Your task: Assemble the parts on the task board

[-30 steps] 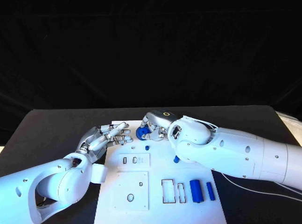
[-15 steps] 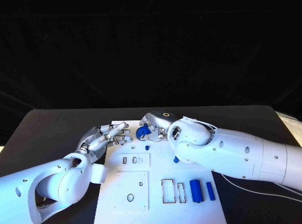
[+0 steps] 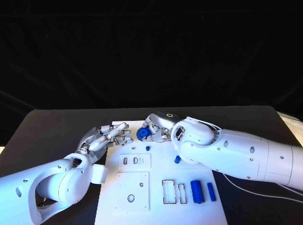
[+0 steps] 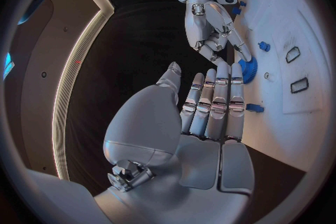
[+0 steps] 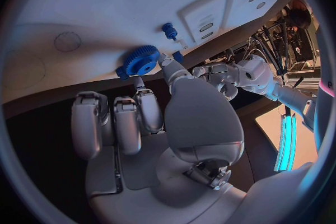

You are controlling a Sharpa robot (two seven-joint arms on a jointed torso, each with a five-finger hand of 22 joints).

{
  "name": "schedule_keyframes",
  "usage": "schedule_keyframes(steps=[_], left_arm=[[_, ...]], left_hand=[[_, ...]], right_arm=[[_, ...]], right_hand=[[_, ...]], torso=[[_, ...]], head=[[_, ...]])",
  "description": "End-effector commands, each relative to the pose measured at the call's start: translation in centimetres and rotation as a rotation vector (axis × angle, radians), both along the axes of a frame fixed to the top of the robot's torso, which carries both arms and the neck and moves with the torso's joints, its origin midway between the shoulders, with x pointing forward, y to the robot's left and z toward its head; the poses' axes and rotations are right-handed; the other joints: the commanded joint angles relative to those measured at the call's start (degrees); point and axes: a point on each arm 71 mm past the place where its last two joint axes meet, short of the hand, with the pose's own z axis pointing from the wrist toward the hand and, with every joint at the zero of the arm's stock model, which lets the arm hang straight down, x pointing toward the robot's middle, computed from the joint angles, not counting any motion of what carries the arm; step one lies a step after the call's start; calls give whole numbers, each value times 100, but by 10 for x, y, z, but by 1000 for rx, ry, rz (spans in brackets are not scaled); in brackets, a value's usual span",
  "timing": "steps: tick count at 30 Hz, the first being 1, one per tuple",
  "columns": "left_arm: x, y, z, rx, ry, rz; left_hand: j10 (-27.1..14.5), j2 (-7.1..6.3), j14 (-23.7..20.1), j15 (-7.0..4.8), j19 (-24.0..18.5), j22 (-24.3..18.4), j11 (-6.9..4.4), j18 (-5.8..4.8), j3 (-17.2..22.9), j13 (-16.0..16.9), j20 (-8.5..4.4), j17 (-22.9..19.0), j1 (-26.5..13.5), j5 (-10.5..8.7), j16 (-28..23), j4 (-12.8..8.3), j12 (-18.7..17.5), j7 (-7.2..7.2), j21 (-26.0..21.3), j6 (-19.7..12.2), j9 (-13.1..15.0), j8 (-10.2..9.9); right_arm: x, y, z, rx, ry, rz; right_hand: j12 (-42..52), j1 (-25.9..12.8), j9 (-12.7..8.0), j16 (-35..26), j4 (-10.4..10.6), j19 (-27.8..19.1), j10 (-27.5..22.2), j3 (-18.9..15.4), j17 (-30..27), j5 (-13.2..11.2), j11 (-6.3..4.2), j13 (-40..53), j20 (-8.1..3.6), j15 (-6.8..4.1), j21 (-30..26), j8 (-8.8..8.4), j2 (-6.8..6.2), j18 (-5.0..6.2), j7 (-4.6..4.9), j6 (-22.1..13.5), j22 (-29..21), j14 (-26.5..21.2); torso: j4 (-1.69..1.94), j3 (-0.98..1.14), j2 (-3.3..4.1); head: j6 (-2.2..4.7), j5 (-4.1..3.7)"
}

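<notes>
You are at an early stage of the assembly. The right robot hand point(image 3: 156, 125) holds a blue gear point(image 3: 144, 133) between thumb and fingertips at the far end of the white board point(image 3: 158, 208); the gear sits low over that edge, and whether it is already seated cannot be told. The left robot hand point(image 3: 105, 137) is just beside it, fingers straight and close together, clamped on nothing, tips near the gear.

Remaining work, judged from the board:
- Two blue cylinders point(image 3: 196, 191) lie loose at the near right, next to two empty rectangular slots point(image 3: 168, 192).
- A small blue peg point(image 3: 147, 148) stands near the gear, and another small blue piece point(image 3: 177, 160) lies by the right arm.
- The raised plate point(image 3: 134, 161) and the plate below it show open holes.

Treat most insertions as not yet done.
</notes>
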Motion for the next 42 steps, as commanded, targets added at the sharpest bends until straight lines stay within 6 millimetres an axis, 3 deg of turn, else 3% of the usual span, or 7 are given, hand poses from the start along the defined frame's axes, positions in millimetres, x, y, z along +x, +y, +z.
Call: schedule_keyframes(steps=[1,7,12,18,26,32,42], left_arm=[[0,-1,1,-6,-3,-10],[-1,-2,1,-4,-2,-6],[-1,-2,1,-4,-2,-6],[-1,-2,1,-3,-3,-4],[-1,0,1,-2,-3,-1],[-1,3,1,-1,-5,3],[0,3,1,-2,-7,2]], left_hand=[[6,29,-19,11,31,-5,47,19,-2,-5,25,5,19,-2,-20,-25,-31,20,-25,5,-7,-24],[-8,33,-21,16,33,-11,59,18,-2,-9,27,12,31,-2,-28,-39,-51,37,-30,-8,-13,-42],[-16,34,-20,18,35,-13,64,17,-3,-11,29,16,38,-2,-31,-47,-62,44,-33,-14,-16,-52],[-18,35,-20,19,36,-14,66,17,-3,-11,29,18,40,-2,-32,-49,-65,45,-33,-16,-17,-55],[-18,35,-20,19,36,-14,66,17,-3,-11,29,18,40,-2,-32,-49,-65,45,-33,-16,-17,-55],[-19,37,-19,20,36,-15,66,17,-3,-12,30,19,43,-2,-33,-52,-68,45,-34,-17,-18,-57],[-18,40,-17,20,38,-16,66,17,0,-11,30,22,52,-2,-34,-60,-71,41,-35,-15,-18,-60]], right_arm=[[1,0,-4,-13,57,0],[5,-1,-5,-14,58,-26],[5,1,-5,-15,50,-36],[4,2,-3,3,21,-32],[-10,-8,12,148,-130,62],[-21,-37,22,277,-172,113],[-21,-132,20,288,-17,66]], right_hand=[[10,-69,11,-17,69,2,19,-63,1156,44,-33,406,14,10,-12,10,80,-26,7,31,6,508],[-3,-77,-36,-19,181,-3,6,-169,1153,87,9,399,32,39,-16,-92,85,-26,60,-199,-2,508],[-10,5,-155,-21,264,-4,-4,-240,1152,99,40,395,60,69,-15,-130,71,-26,94,-923,1,507],[10,73,-149,-18,274,3,7,-235,1157,137,44,411,68,74,-8,-104,94,-28,99,-798,16,508],[113,307,-68,10,223,36,71,-145,1204,450,-5,491,49,41,26,72,212,-39,41,-100,83,520],[109,369,-59,11,187,41,71,-110,1206,537,-33,490,29,18,33,115,226,-42,13,9,97,520],[71,503,-84,13,62,27,55,-100,1211,499,-43,466,9,3,23,88,146,-38,6,15,74,520]], torso=[[-3,-4,3],[-5,-3,5],[6,-7,5],[8,-12,-2],[-11,0,-6],[-42,-6,-25],[-137,7,-114]], head=[[0,-1],[0,-10],[0,-24],[8,-28],[22,-1],[50,1],[54,-7]])
